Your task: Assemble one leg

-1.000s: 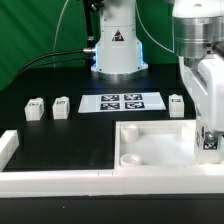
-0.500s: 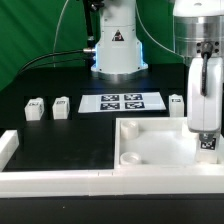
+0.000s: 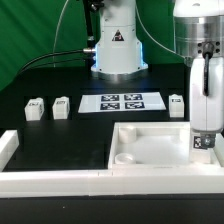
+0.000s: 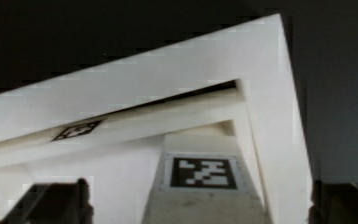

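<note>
My gripper (image 3: 205,135) hangs at the exterior view's right, over the right side of the white tray-like tabletop (image 3: 155,148). It is open around a leg (image 3: 205,143), a small white block with a square marker tag, standing upright on the tray's floor. In the wrist view the leg (image 4: 202,172) stands between my two dark fingers (image 4: 55,205), with the tabletop's angled wall (image 4: 194,80) behind it. Three more legs stand on the black table: two at the left (image 3: 35,108) (image 3: 61,106) and one at the right (image 3: 177,103).
The marker board (image 3: 122,102) lies flat behind the tabletop. Long white border bars run along the front (image 3: 60,180) and the left edge (image 3: 8,148). The arm's base (image 3: 117,45) stands at the back centre. A round socket (image 3: 126,158) sits in the tabletop's near left corner.
My gripper has opened and let go of the leg.
</note>
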{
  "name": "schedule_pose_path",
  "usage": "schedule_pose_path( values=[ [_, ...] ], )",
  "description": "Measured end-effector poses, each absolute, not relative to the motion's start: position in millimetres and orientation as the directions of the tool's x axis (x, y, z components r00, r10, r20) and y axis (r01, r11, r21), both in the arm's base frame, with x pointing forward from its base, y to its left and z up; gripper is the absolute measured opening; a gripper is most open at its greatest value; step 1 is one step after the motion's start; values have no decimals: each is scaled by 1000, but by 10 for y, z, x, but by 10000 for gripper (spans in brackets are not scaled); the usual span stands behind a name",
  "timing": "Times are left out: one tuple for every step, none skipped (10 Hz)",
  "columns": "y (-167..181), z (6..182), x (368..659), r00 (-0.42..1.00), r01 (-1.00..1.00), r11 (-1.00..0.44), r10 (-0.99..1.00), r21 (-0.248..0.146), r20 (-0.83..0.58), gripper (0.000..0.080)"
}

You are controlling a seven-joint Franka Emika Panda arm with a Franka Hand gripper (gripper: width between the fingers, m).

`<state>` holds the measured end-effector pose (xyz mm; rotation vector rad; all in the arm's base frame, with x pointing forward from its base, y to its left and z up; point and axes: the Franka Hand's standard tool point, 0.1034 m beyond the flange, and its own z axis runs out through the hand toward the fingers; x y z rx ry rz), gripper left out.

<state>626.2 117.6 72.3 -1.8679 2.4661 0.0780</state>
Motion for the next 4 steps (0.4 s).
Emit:
schedule_pose_path(
  values=[
    [1177, 723, 6261, -268, -963, 268, -961, 12, -68, 640],
    [1178, 723, 6261, -267, -964, 266, -961, 12, -68, 647],
    [1178, 723, 6261, -265, -964, 265, -962, 12, -68, 647],
    [1179, 723, 6261, -264, -964, 264, -962, 12, -68, 649]
  ],
)
